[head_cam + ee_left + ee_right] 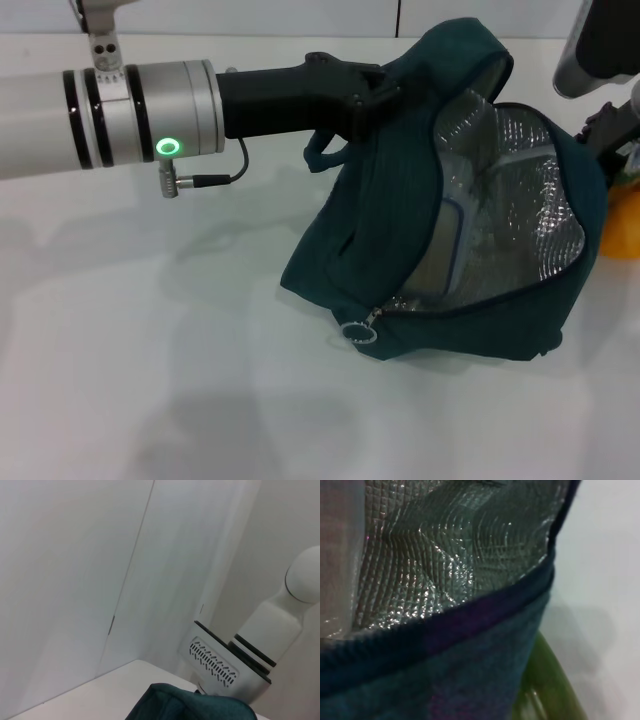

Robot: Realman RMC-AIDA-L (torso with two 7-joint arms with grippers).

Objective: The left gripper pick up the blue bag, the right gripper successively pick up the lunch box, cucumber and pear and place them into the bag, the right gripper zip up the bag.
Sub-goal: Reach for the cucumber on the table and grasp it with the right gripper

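Cucumber [547, 690] is lying just outside the blue bag [400, 250], beside the right pincer [605, 125], whose opening I cannot tell; the left pincer [375, 95] is gripping the bag's top.

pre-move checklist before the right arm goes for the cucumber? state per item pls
1. Left gripper at the blue bag, upper flap lifted: ok; jaws gripping the fabric.
2. Bag mouth open, foil lining exposed: ok.
3. Lunch box already inside: ok, blue rim shows through the opening.
4. Cucumber outside the bag, beside its wall: ok, still to be picked.
5. Pear at the bag's right side, outside it: ok.
6. Right gripper jaws: cannot tell.
7. Zipper pull free at front corner: ok.
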